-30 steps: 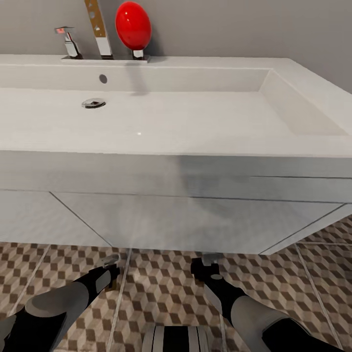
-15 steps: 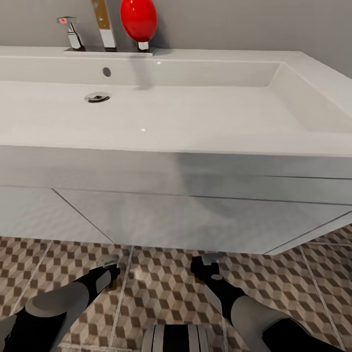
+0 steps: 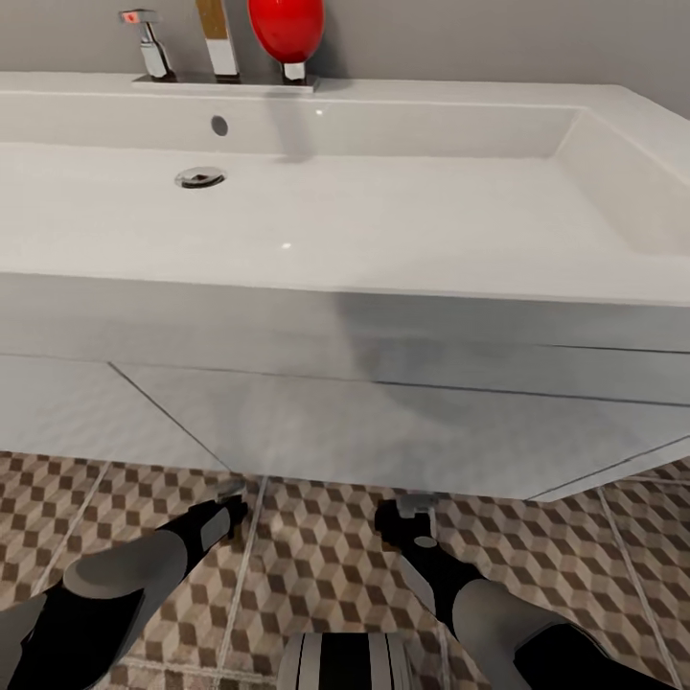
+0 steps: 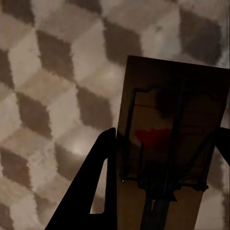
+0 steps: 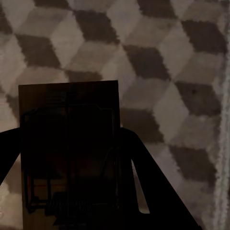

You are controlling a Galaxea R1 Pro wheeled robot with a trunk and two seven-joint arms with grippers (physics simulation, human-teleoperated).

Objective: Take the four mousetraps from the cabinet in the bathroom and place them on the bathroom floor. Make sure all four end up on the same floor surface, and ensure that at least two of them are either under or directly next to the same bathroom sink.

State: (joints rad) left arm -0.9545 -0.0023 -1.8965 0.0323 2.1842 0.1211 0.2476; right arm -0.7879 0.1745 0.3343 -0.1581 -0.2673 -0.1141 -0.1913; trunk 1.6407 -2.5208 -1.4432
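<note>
Both grippers were low before the white rectangular sink (image 3: 335,192), over the cube-patterned tile floor (image 3: 326,556). The left gripper (image 4: 163,187) clenched a tan wooden mousetrap (image 4: 175,143); the right gripper (image 5: 72,182) clenched another mousetrap (image 5: 69,143). Neither was laid down yet.

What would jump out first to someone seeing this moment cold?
The wide white bathroom sink spans the head view, with a glossy red egg-shaped object beside the chrome tap at its back edge. Below, both arms reach toward the cube-patterned bathroom floor, and each wrist view shows a mousetrap between the gripper's fingers.
</note>
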